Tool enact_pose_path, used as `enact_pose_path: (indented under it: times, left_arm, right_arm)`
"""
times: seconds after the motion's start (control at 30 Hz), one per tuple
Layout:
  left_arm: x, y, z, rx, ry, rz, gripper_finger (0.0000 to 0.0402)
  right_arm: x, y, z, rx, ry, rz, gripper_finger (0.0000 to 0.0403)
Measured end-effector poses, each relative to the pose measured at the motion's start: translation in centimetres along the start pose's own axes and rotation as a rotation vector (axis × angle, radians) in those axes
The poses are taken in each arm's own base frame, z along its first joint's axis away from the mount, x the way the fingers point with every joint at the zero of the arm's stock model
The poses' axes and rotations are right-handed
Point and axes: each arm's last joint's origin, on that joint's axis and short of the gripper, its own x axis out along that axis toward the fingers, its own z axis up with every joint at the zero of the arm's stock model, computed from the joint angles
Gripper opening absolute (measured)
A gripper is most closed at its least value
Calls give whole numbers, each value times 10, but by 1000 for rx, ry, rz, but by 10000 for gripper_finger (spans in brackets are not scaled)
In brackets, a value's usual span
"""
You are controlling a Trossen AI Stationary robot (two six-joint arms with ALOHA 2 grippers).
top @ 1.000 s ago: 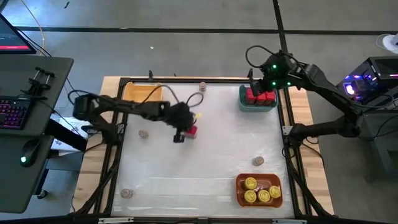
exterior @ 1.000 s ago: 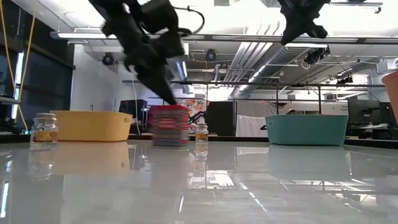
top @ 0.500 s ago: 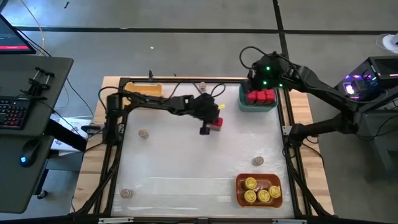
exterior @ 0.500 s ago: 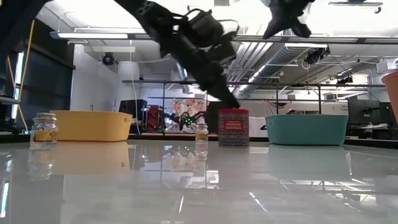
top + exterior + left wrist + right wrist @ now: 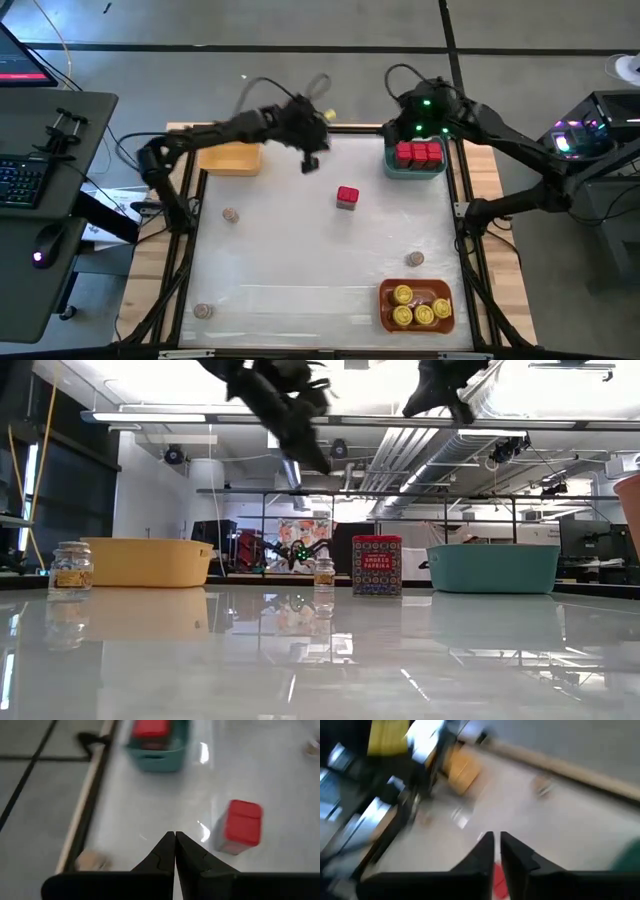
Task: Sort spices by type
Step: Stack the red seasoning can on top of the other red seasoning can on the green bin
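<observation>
A red boxy tin [image 5: 347, 197] stands upright on its base on the white table [image 5: 300, 260], right of centre; the low view shows it as a red tin [image 5: 377, 565] and the left wrist view as a red tin [image 5: 242, 825]. My left gripper [image 5: 311, 163] hangs shut above the table, up and to the far left of the tin, touching nothing; its fingers [image 5: 175, 845] are closed together. My right gripper [image 5: 400, 128] hovers by the teal bin [image 5: 415, 160], which holds red tins, with a narrow gap between its fingers [image 5: 496, 845].
A yellow bin [image 5: 230, 158] stands at the far left. An orange bin [image 5: 415, 305] with yellow-lidded jars is at the near right. Small tan jars sit loose on the table at the left [image 5: 231, 214], near left [image 5: 204, 311] and right [image 5: 415, 259].
My left gripper, its fingers shut, slid the red tin along the table toward the right edge. It then left the tin standing, rose, and drew back toward the far edge. My right gripper shifted a little to the left by the teal bin.
</observation>
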Motion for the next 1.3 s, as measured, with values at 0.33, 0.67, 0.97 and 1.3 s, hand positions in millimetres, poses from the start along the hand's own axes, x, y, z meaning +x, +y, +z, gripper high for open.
enact_pose_path:
  times: [0.33,0.67,0.97,1.3]
  left_arm:
    - [-83,11,-35,-244,-118,134,0]
    - [-94,-4,-66,-377,-95,164,0]
    - [-89,-5,-71,-383,-95,163,0]
    - [-89,-5,-71,-380,-96,164,0]
  right_arm:
    - [110,22,-39,-274,423,207,243]
    - [161,20,-79,-697,571,-22,371]
    - [175,22,-93,-739,636,-28,378]
    - [199,11,-105,-701,685,-123,361]
